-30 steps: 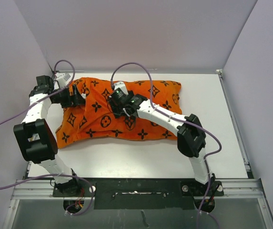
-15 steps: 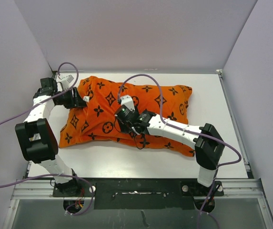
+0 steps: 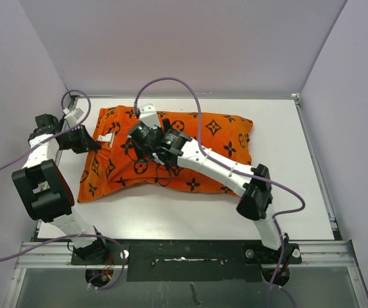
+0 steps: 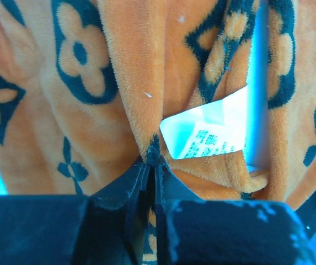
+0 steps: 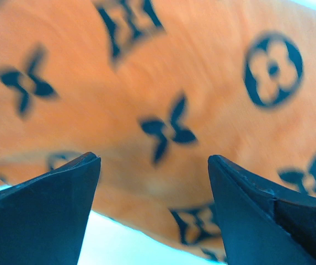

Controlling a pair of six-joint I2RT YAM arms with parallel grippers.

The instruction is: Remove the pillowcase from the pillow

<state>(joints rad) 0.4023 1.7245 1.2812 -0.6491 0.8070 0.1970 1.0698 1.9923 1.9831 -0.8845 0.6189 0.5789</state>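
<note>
The orange pillowcase (image 3: 225, 136) with dark flower and star prints lies bulging across the white table. It hides the pillow. My left gripper (image 3: 96, 144) is at the cover's left end, shut on a pinched fold of orange fabric (image 4: 146, 110). In the left wrist view the left gripper (image 4: 153, 160) has its jaws pressed together on that fold, beside a white printed tag (image 4: 213, 130). My right gripper (image 3: 134, 142) is over the cover's upper left part. It stands open in the right wrist view (image 5: 154, 160), with orange fabric (image 5: 163, 83) behind the gap and nothing between the fingers.
The table (image 3: 299, 160) is boxed in by pale walls at the left, back and right. The right arm's forearm (image 3: 209, 163) lies diagonally over the pillowcase. Purple cables (image 3: 171, 82) loop above both wrists. A metal rail (image 3: 184, 247) runs along the near edge.
My left gripper has shut on the pillowcase's left end and drawn back to the left. My right gripper has opened wider and swung up and left over the cover, which shifted slightly.
</note>
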